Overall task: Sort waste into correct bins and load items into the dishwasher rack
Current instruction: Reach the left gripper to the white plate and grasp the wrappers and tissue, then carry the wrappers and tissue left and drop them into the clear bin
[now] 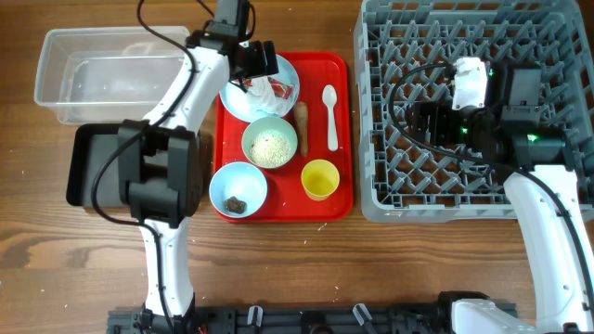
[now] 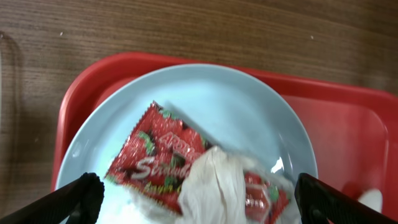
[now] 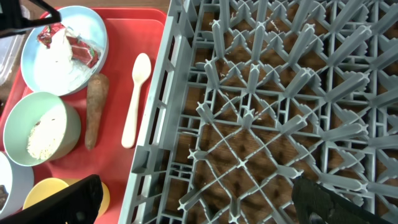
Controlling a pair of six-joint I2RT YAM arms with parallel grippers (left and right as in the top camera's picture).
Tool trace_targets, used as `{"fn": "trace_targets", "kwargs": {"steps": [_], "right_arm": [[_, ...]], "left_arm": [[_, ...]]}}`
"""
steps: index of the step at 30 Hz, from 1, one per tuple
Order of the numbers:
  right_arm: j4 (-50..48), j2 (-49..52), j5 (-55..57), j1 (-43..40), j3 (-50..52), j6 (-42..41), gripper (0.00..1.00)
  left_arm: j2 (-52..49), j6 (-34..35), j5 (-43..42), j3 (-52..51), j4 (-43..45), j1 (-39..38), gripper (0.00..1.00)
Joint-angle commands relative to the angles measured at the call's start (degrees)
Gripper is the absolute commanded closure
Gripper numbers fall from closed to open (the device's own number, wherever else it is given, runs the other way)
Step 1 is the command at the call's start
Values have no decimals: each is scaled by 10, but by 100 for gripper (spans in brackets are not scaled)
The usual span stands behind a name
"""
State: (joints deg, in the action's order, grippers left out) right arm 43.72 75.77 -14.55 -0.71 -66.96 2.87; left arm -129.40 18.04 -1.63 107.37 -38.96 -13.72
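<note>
Your left claw (image 2: pixel 198 200) hangs spread wide over the strawberry wrapper (image 2: pixel 163 154) lying with white paper (image 2: pixel 211 180) on the pale blue plate (image 2: pixel 236 106), apparently positioned to straddle it, while your right claw (image 3: pixel 194 200), also wide and empty, hovers over the dishwasher rack (image 3: pixel 280 93).

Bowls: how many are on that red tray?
2. The grain bowl sits in the middle of the tray; the lump bowl is at its lower-left corner in the overhead view. None seems hidden.
</note>
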Motion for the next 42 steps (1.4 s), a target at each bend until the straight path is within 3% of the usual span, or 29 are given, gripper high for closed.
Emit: {"fn": "trace_targets", "kwargs": {"steps": [1, 8, 10, 11, 12, 13, 15, 16, 22, 28, 35, 42], "right_arm": [[1, 4, -6, -1, -13, -5, 1], [0, 4, -6, -1, -13, -16, 1], [0, 4, -6, -1, -13, -16, 1], [0, 4, -5, -1, -13, -16, 1], [-1, 4, -5, -1, -13, -16, 1], [-2, 4, -5, -1, -13, -16, 1], [-2, 4, -5, -1, -13, -16, 1], [-2, 4, -5, -1, -13, -15, 1], [-2, 4, -5, -1, -13, -16, 2], [-2, 4, -5, -1, -13, -15, 3], [-14, 4, -6, -1, -13, -16, 5], [-14, 4, -6, -1, -13, -16, 6]], "left_arm": [[-35, 17, 41, 6, 24, -22, 0], [-79, 13, 54, 6, 27, -36, 0], [-86, 13, 54, 6, 24, -36, 6], [-91, 13, 54, 6, 18, -36, 19], [-92, 13, 54, 5, 7, -37, 43], [-92, 14, 54, 5, -4, -37, 58], [-92, 13, 54, 5, -16, -37, 86], [-92, 13, 54, 5, -19, -37, 96], [-59, 13, 80, 37, -27, -33, 96], [47, 13, 80, 71, -52, 2, 96], [166, 13, 80, 71, -52, 98, 96], [132, 13, 92, 71, -35, 240, 96]]}}
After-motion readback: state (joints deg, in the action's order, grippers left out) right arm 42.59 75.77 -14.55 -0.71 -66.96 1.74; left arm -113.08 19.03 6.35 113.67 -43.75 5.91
